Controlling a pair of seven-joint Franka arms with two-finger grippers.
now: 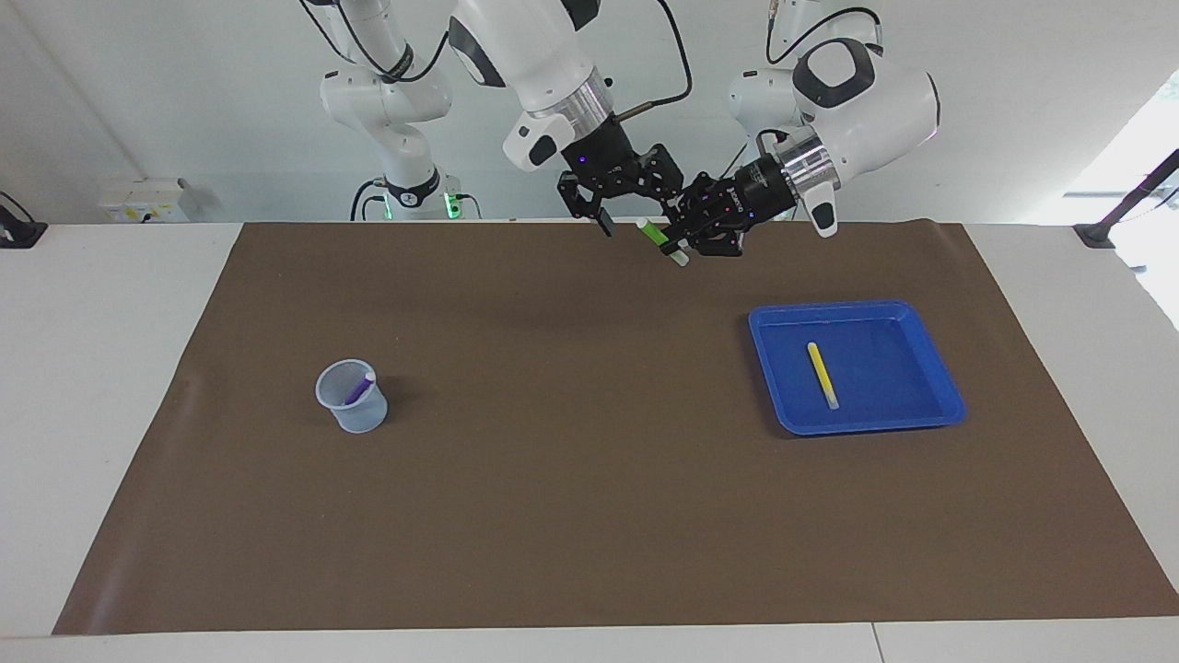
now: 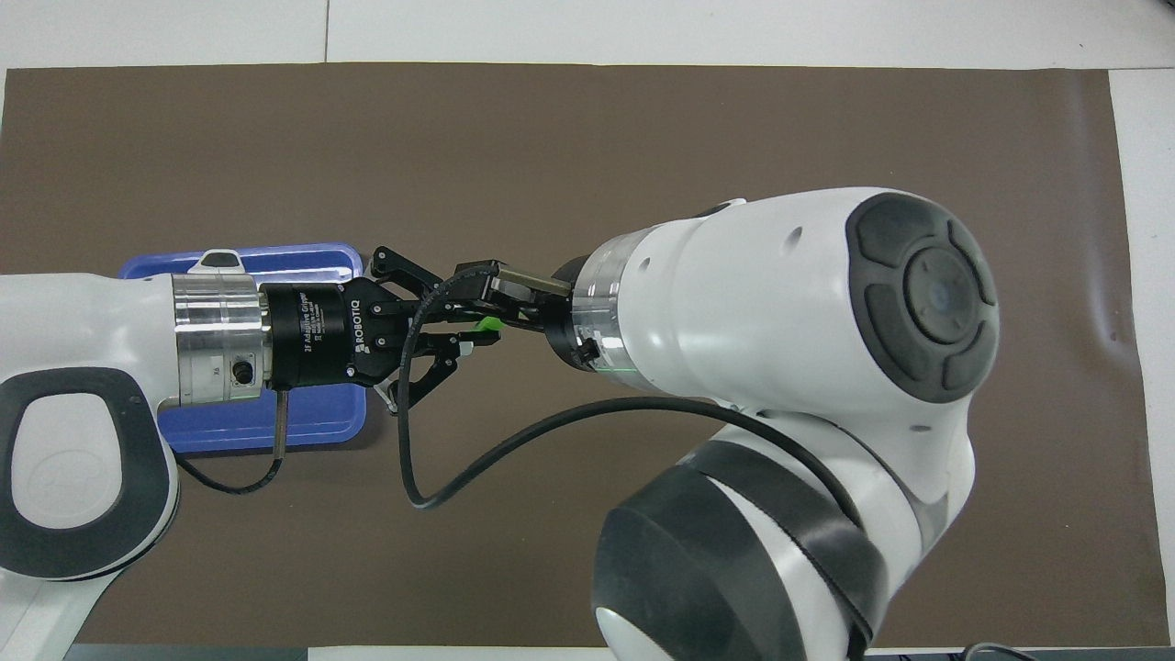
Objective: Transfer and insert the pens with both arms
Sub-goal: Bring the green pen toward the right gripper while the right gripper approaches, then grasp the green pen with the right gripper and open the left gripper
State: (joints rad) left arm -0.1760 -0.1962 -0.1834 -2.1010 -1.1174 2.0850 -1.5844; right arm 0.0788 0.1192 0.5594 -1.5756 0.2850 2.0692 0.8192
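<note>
Now, the handover: mid-air, over the middle of the brown mat.
Left jaws: the left gripper is pinching the green pen near its lower whitish end, so the upper part stands free for the other arm to take.
Right jaws: the right gripper has its jaws spread, level with the pen's free upper end; I judge it is about to take hold, and contact cannot be told.
Green pen: tilted, held clear of the mat, between the two grippers.
Blue tray: toward the left arm's end, within that arm's reach; the yellow pen lies flat in it, waiting its turn.
Cup: toward the right arm's end, upright; the purple pen leans inside it, already delivered.
Reason for the swap: tray and cup sit well apart, each near a different arm.
</note>
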